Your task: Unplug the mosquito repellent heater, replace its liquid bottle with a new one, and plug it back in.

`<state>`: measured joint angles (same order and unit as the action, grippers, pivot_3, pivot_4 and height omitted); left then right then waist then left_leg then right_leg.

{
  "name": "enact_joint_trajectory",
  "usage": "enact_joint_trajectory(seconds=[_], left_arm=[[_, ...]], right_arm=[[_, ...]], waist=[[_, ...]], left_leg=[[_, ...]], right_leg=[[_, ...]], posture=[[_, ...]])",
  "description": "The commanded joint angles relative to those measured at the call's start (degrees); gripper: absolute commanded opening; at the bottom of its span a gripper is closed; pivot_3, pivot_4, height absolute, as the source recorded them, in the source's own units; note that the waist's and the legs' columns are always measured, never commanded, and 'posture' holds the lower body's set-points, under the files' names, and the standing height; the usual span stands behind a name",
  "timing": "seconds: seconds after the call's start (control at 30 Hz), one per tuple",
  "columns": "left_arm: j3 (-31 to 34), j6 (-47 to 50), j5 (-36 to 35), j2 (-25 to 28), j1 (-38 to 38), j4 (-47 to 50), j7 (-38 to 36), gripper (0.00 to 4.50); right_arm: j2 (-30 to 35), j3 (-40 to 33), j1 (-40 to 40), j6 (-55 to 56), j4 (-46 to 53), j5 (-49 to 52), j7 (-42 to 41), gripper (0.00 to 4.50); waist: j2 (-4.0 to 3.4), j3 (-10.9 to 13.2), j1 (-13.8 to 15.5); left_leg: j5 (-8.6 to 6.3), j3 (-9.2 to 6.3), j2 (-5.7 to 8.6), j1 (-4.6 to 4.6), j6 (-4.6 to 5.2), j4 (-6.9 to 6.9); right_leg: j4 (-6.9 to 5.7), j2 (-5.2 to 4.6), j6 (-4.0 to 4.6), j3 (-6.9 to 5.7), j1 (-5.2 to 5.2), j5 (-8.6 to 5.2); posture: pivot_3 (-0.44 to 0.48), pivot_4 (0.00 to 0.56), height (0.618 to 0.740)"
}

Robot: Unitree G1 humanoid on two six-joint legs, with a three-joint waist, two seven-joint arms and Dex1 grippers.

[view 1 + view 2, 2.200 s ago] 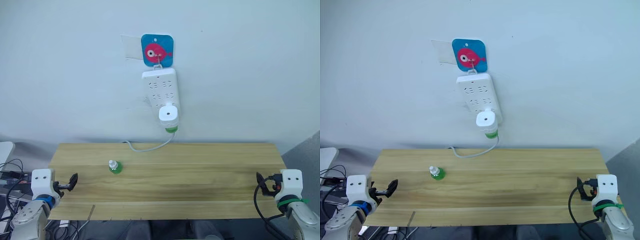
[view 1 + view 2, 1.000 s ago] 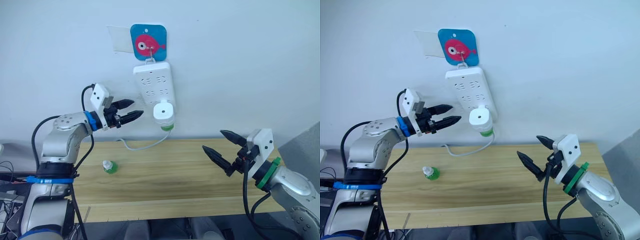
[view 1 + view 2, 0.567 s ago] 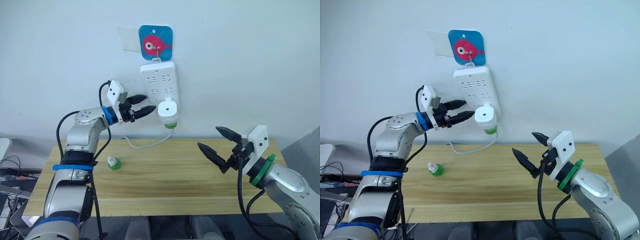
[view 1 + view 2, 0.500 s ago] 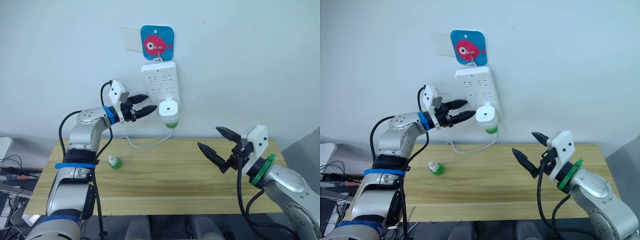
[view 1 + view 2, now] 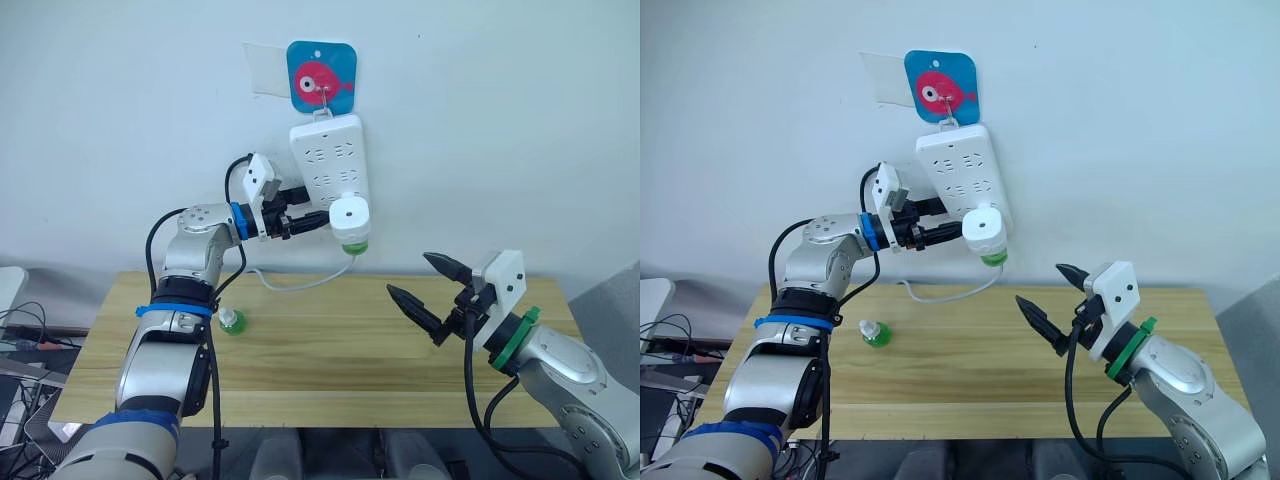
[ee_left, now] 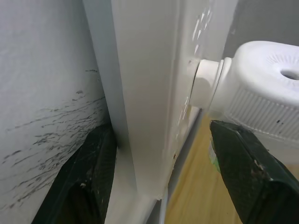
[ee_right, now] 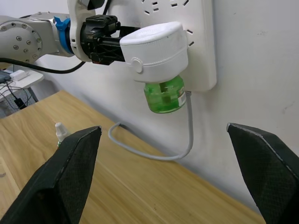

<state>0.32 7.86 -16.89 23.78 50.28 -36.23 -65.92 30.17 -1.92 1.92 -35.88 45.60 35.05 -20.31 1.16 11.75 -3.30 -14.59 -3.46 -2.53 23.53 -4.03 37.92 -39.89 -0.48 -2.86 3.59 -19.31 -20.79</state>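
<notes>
- The heater (image 5: pixel 351 216) is plugged into the bottom socket of the strip (image 5: pixel 330 166), which hangs on the wall from a hook on a blue fish plaque (image 5: pixel 321 78). A green bottle (image 7: pixel 165 97) is screwed in under it.
- The left gripper (image 5: pixel 318 221) is raised to the wall at the heater's left side. Its jaws are apart: in the left wrist view, 1 finger (image 6: pixel 88 186) lies along the wall behind the strip's edge, and the other sits in front, just below the heater. It looks placed to brace the strip, so the hanging strip does not swing when the plug is pulled.
- Whether a finger touches the heater itself cannot be told.
- The right gripper (image 5: pixel 430 285) hovers over the table (image 5: pixel 330 370), well apart from the heater, jaws wide apart and empty. It points toward the heater, probably ready to take the body once the strip is steadied.
- The spare bottle (image 5: pixel 231 322) stands upright on the table's left part, below the left arm, within reach for the swap.
- The strip's cable (image 5: pixel 295 283) loops down to the table's back edge.
- Judged step: the unplugging is not yet done; the heater sits fully in its socket.
</notes>
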Motion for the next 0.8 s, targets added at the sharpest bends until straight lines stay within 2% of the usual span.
enact_joint_trajectory(seconds=[0.03, 0.3, 0.5, 0.6, 0.77, 0.8], left_arm=[[0.2, 3.6, -2.1, -0.1, 1.7, 3.6, -1.9, 3.24], [0.5, 13.7, -6.0, -0.8, 0.3, 13.2, -2.3, 3.24], [0.4, 13.5, -5.0, 0.6, -1.2, 14.3, -2.1, 3.24], [0.5, 13.8, -5.2, 1.2, -2.2, 15.3, -1.9, 2.69], [0.7, 14.4, -5.4, 1.8, -3.4, 16.7, -0.9, 1.3], [0.8, 14.4, -5.4, 1.8, -3.5, 16.8, -0.6, 1.32]], right_arm=[[-1.4, 1.2, -0.4, 0.8, 0.8, -0.4, 0.3, 4.5], [-3.8, 2.7, -0.5, 1.1, 0.0, -1.8, 0.9, 4.5], [-4.8, 2.8, -0.6, 1.2, 0.0, -3.4, 1.6, 4.5], [-6.0, 3.1, -2.2, 0.1, 0.5, -4.1, 3.7, 4.5], [-7.3, 4.1, -4.6, -2.8, 2.3, -5.3, 7.3, 4.5], [-7.5, 4.3, -5.3, -3.5, 2.6, -5.5, 8.1, 4.5]], waist=[[0.0, 0.3, -0.1], [-0.06, 0.7, -0.5], [-0.07, 0.7, -0.7], [-0.08, 0.7, -1.3], [-0.09, 0.7, -1.7], [-0.09, 0.7, -1.7]], left_leg=[[0.0, 0.01, 0.0, 0.0, 0.0, 0.01], [0.0, -0.01, -0.04, 0.48, 0.0, -0.04], [0.0, 0.03, -0.04, 0.56, 0.0, -0.03], [0.0, 0.03, -0.06, 0.56, 0.0, -0.04], [0.0, 0.08, -0.08, 0.56, 0.0, -0.05], [0.0, 0.08, -0.08, 0.56, 0.0, -0.06]], right_leg=[[-0.01, 0.0, 0.0, 0.01, 0.0, 0.0], [0.08, 0.04, 0.0, 0.01, -0.46, 0.0], [0.05, 0.03, 0.0, 0.06, -0.58, 0.0], [0.03, 0.04, 0.0, 0.08, -0.6, 0.0], [0.02, 0.05, 0.01, 0.14, -0.65, 0.0], [0.02, 0.05, 0.01, 0.14, -0.65, 0.0]], posture=[[-0.175, 0.215, 0.74], [-0.172, 0.219, 0.74], [-0.18, 0.219, 0.74], [-0.179, 0.219, 0.74], [-0.177, 0.22, 0.74], [-0.177, 0.22, 0.74]])
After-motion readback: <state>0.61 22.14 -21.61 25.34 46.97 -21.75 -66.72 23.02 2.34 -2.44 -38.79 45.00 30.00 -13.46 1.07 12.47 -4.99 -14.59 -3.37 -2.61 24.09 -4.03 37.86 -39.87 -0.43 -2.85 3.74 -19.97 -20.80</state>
